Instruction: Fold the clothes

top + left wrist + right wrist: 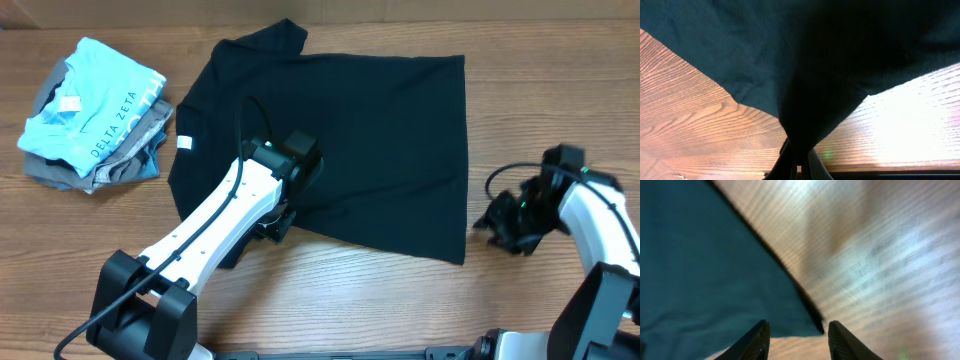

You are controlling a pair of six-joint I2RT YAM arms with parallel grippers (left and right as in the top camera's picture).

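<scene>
The black shirt (370, 140) is spread flat on the table (400, 310). Its collar end is turned toward the folded pile (95, 115) at the left and its hem toward the right, so its long axis is laid side to side across the overhead view.

The near edge is taken by the left gripper (275, 222). In its wrist view the fingers (781, 162) are seen pinched shut on a bunch of dark cloth, which is tented up above the wood. That arm is stretched on a diagonal from its base at the near left, out over the shirt's near edge.

The right gripper (497, 222) is set just off the hem side, close to the near-right corner (807, 317) but apart from it. Its own fingers (757, 340) are held spread with nothing between them. The corner is seen just ahead of the gap, pointed toward the right-hand finger (flat on the wood, no lift to it). The right arm is bent in from the right edge, with its wrist turned toward the shirt.

That corner is judged to be what the coming move turns on. It is far nearer the right arm, and a short reach inward along the shirt's long axis would be needed for it to be pinched.
</scene>
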